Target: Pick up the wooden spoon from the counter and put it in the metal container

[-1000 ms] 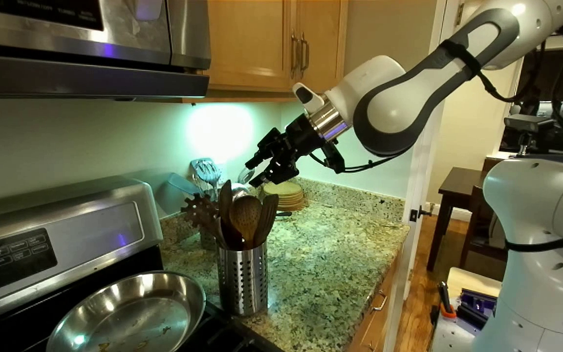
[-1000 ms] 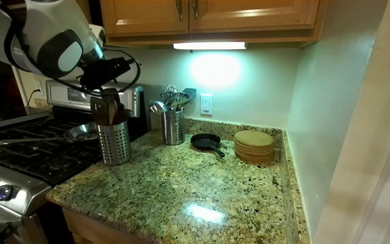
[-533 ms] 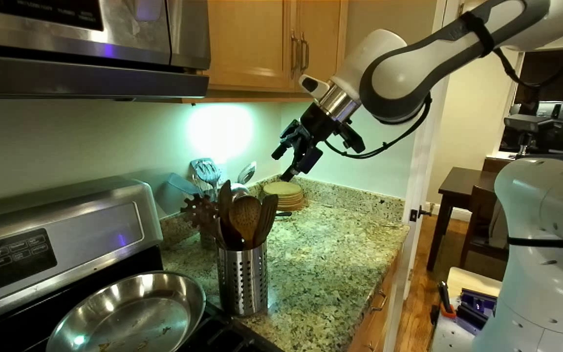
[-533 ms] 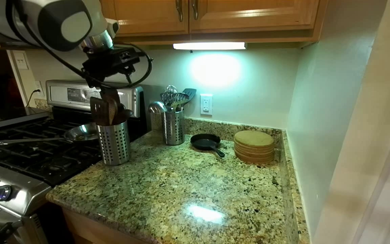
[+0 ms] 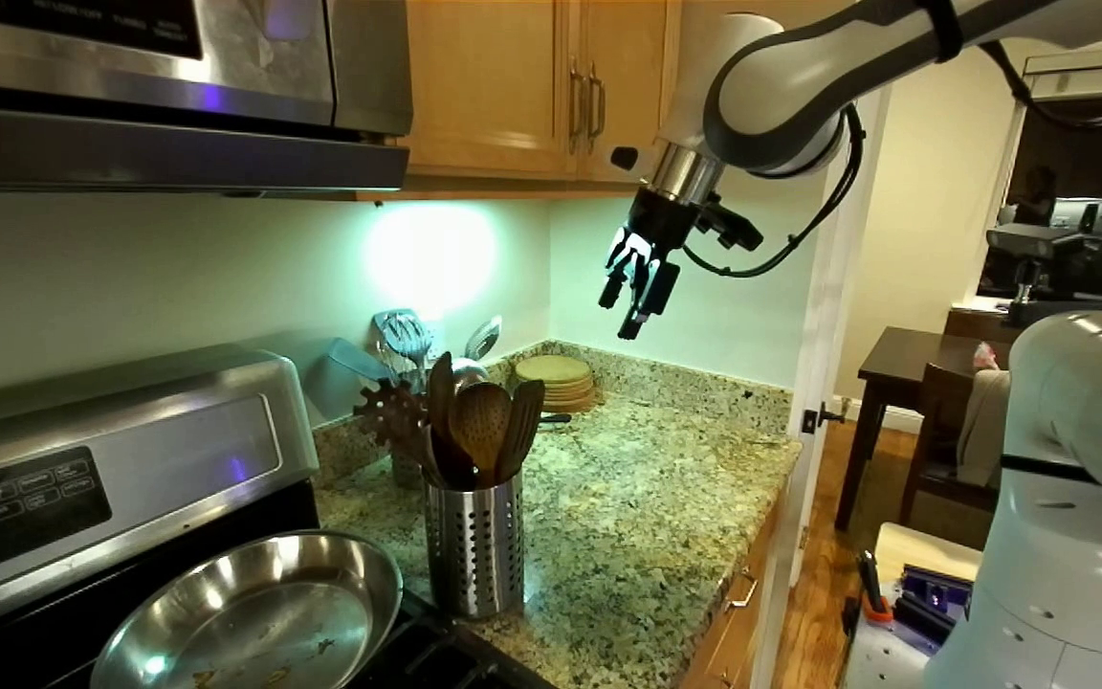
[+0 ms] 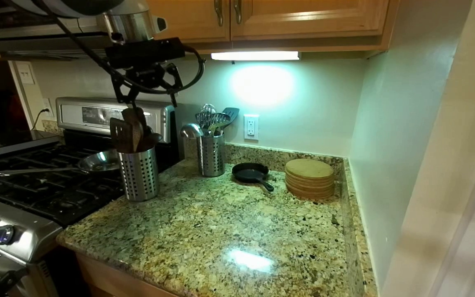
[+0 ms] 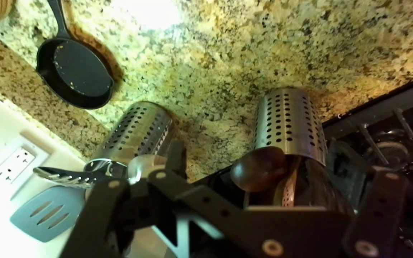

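pincer [image 5: 620, 314]: released, jaws wide apart, hangs above bench [image 5: 647, 498] | spoon [image 5: 481, 416]: stands bowl up in front container [image 5: 474, 555], among darker utensils [image 5: 524, 431] | black skillet [image 6: 250, 171]: lies on bench near the back container [image 6: 211, 156]

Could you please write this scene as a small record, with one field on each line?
Jaws: open, in the air, holding nothing
Metal container: perforated, upright on the granite counter, beside the stove; holds wooden utensils, a perforated spoon among them
Second metal container: perforated, upright, nearer the wall outlet; ladle and slotted spatula inside
Steel frying pan: on the stove
Small black skillet: between the second metal container and a stack of tan discs
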Motion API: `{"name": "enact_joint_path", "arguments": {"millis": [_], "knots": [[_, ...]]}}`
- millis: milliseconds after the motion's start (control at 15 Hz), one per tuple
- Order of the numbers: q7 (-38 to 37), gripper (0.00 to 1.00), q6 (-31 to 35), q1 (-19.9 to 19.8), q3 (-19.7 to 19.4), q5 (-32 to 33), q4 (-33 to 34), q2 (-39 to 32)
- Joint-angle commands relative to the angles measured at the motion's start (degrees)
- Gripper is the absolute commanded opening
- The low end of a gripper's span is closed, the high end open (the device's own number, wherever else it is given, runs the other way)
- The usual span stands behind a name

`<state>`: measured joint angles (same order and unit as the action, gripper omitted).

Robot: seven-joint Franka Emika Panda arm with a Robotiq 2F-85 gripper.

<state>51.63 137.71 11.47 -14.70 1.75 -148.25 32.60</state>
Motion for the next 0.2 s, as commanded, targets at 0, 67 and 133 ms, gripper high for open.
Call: {"name": "enact_joint_path", "arguments": {"millis": [0,67,133], "knots": [[0.86,1.0,-0.47,-1.88,1.56,-1.2,0.29,-0.19],[0.87,1.0,-0.44,-1.9,1.66,-1.23,0.28,-0.24],[0.86,1.0,-0.44,-1.88,1.8,-1.24,0.27,-0.32]]}}
